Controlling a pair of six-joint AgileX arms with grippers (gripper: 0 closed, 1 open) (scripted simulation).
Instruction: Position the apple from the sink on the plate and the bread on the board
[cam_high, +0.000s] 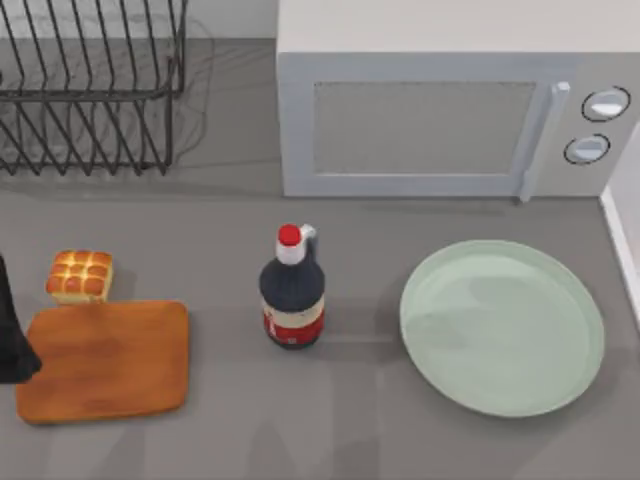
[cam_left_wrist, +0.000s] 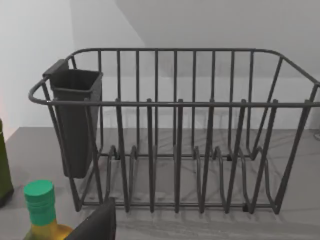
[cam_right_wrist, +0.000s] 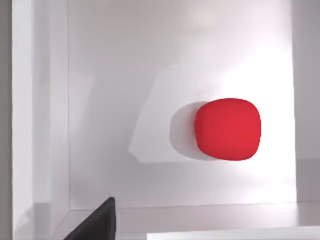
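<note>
Apple (cam_right_wrist: 228, 129) rests on the white sink floor (cam_right_wrist: 150, 75), below our right wrist camera; right arm nearer. One dark fingertip (cam_right_wrist: 97, 222) shows; jaw state we cannot tell. Bread (cam_high: 80, 276) sits on the table touching the board (cam_high: 105, 362) at its 11 o'clock; plate (cam_high: 502, 327) bare at 3 o'clock. Left arm (cam_high: 12, 335) waits at board's 9 o'clock.

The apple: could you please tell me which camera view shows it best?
The right wrist view shows it best: the apple lies whole and unobstructed on the pale floor of the sink. The top view takes in the plate and the bread; the left wrist view faces the dish rack.
</note>
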